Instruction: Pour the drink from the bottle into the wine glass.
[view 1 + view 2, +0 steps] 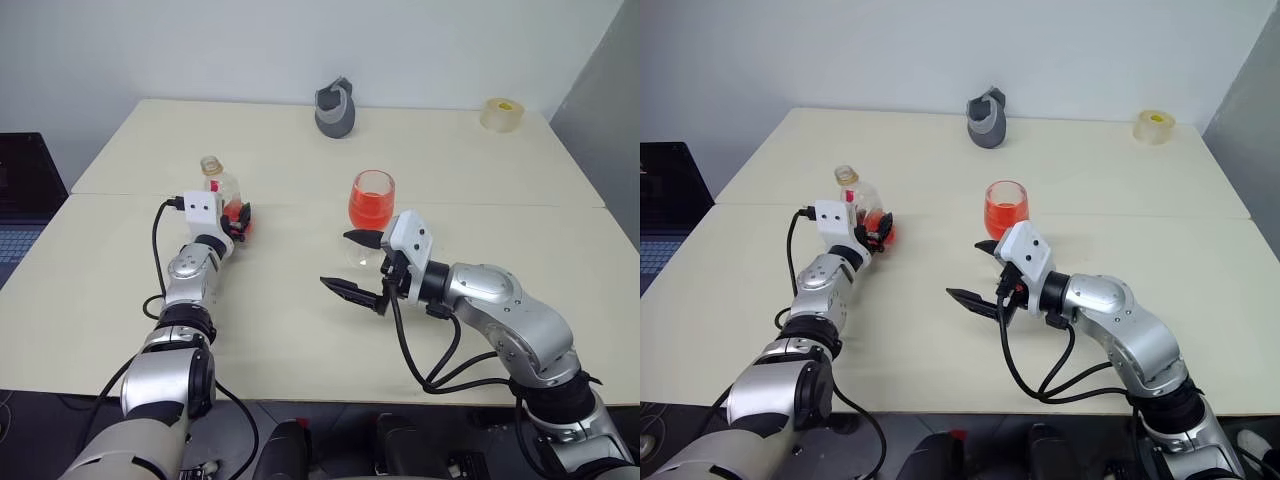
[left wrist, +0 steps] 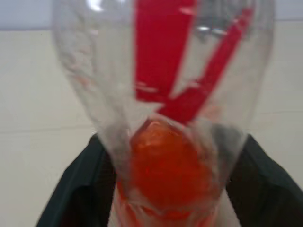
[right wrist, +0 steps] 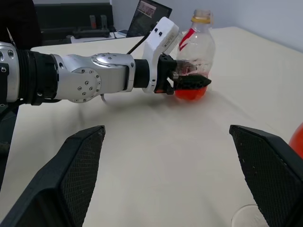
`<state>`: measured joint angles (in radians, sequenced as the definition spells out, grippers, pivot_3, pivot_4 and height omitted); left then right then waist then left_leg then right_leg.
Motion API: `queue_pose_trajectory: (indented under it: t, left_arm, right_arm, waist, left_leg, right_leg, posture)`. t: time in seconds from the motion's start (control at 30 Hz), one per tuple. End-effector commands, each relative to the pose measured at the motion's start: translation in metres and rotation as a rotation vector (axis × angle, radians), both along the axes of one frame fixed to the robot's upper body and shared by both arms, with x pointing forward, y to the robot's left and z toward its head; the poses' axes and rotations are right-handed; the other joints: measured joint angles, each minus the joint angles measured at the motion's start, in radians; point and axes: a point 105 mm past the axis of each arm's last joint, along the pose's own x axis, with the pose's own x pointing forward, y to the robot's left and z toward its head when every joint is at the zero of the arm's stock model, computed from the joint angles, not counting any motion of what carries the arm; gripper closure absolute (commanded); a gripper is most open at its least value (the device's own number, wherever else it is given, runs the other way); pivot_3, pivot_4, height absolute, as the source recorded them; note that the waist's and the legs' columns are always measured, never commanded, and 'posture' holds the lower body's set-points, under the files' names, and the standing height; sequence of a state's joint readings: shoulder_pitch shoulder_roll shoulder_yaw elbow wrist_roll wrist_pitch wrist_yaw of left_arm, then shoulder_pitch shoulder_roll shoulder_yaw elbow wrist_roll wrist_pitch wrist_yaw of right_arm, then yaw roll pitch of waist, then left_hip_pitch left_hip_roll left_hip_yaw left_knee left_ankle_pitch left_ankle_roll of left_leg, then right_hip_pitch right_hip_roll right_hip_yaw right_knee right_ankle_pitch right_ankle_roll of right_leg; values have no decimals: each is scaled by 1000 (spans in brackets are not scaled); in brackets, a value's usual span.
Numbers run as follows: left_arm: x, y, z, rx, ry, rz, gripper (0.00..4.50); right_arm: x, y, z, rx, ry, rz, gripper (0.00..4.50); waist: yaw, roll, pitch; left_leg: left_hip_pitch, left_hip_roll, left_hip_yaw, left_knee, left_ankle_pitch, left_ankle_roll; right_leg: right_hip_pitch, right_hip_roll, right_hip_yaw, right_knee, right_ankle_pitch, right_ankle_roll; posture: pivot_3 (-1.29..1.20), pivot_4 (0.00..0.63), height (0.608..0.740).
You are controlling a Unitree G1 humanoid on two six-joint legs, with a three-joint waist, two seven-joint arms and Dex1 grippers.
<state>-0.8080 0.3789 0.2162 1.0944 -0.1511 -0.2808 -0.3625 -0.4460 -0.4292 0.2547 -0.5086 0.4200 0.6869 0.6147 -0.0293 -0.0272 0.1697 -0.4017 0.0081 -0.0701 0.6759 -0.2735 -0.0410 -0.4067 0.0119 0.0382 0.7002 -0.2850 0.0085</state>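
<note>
The clear bottle [image 1: 222,185] stands upright on the left of the table [image 1: 290,330], uncapped, with a little red drink [image 3: 189,93] in its base. My left gripper [image 1: 240,220] reaches in level, and its black fingers [image 2: 71,198] flank the bottle's lower part, open. The wine glass [image 1: 371,200] stands mid-table, its bowl about half full of red drink; my right hand hides part of its foot. My right gripper [image 1: 335,260] hovers just in front of the glass, pointing left toward the bottle. It is wide open and holds nothing.
A grey mug-like object [image 1: 335,108] stands at the table's far edge, with a roll of tape [image 1: 501,113] at the far right corner. A laptop [image 1: 20,200] sits off the table's left side. Black cables trail from both wrists.
</note>
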Motion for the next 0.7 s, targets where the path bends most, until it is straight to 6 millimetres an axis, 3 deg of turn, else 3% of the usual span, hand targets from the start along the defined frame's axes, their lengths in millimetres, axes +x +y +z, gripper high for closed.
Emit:
queue_pose_trajectory:
  t: [0.03,0.27,0.43,0.57,0.7]
  left_arm:
    - [-4,6,8,-6,-55,11,152]
    - [-16,13,12,14,-95,3,27]
    - [-42,18,19,35,-118,-2,27]
    - [-88,12,22,25,-101,29,27]
    - [-111,1,22,56,-94,68,27]
  right_arm:
    - [-9,0,15,23,-49,35,0]
    - [-13,-5,18,52,-39,13,0]
    - [-16,-22,16,71,-32,-63,0]
    - [-13,-53,-15,137,3,-245,0]
    - [2,-78,-33,206,-26,-434,0]
  waist:
    - [0,0,0]
    - [0,0,0]
    - [0,0,0]
    - [1,-2,-2]
    - [5,-1,-2]
  left_leg:
    - [0,0,0,0,0,0]
    - [0,0,-1,0,0,0]
    - [0,1,-1,0,0,0]
    - [1,2,-1,-2,0,-1]
    - [2,1,-1,-1,0,0]
  right_leg:
    - [0,0,0,0,0,0]
    - [0,0,0,0,0,0]
    - [0,0,1,0,0,0]
    - [2,0,1,-2,0,0]
    - [3,-1,2,0,0,0]
  posture:
    - [0,150,740]
    - [0,150,740]
    - [0,150,740]
    - [0,150,740]
    - [0,150,740]
